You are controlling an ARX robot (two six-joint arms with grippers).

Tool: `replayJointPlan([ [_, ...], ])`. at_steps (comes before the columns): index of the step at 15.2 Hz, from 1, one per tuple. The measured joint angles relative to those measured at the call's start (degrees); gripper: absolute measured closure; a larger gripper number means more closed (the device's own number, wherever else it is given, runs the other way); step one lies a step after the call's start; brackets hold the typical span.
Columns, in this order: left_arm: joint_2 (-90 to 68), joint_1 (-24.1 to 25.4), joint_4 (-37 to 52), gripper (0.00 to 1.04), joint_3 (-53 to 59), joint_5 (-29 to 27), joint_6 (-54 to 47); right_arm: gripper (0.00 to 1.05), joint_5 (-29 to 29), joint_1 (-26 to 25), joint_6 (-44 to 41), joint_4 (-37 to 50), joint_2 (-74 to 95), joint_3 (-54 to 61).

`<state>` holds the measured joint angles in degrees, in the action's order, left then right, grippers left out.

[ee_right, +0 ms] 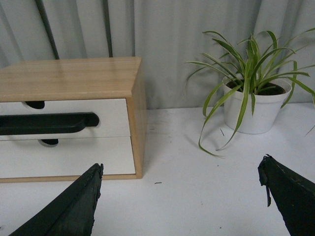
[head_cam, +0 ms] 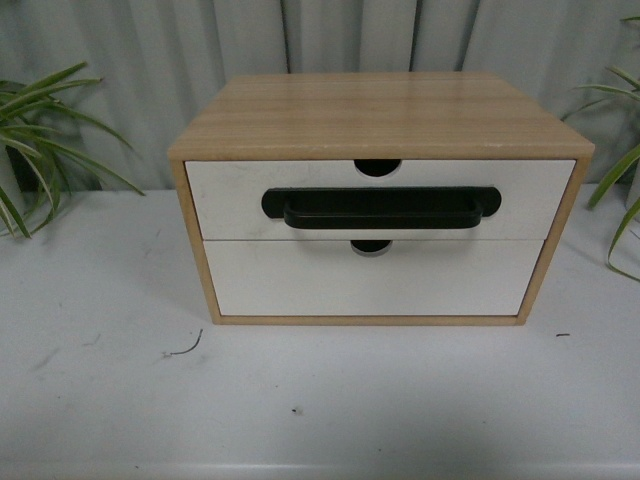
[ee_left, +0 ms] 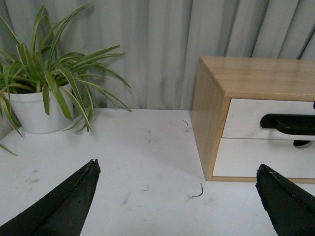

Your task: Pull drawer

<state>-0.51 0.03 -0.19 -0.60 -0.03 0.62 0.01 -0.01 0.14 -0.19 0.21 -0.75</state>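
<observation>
So the light wooden two-drawer cabinet (head_cam: pixel 380 115) sits mid-way across the white bench (head_cam: pixel 320 400), back near the grey curtain (head_cam: pixel 150 60). The wide white-fronted top drawer (head_cam: pixel 225 200) fills the upper slot, with a long black bar handle (head_cam: pixel 380 207) across its face and a half-round notch (head_cam: pixel 377 167) in the top edge. It looks pushed all the way in, flush with the frame. Below it is a plain white lower drawer (head_cam: pixel 370 285) with no handle.

The left tool (ee_left: pixel 177 166) hangs over the bench off the cabinet's left side, black fingers spread wide, gripping nothing. The right tool (ee_right: pixel 181 163) is the same deal on the right side: fingers wide apart, well clear of the handle.

There's a spiky green plant in a white pot (ee_left: pixel 34 110) on the left, and a second potted plant (ee_right: pixel 253 110) on the right.
</observation>
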Motion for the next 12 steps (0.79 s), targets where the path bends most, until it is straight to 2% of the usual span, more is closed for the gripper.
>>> replayJointPlan([
  [12,0.00,0.00,0.00,0.07,0.00,0.00,-0.02,0.06,-0.02,0.00,0.00,-0.02,0.00,0.00],
])
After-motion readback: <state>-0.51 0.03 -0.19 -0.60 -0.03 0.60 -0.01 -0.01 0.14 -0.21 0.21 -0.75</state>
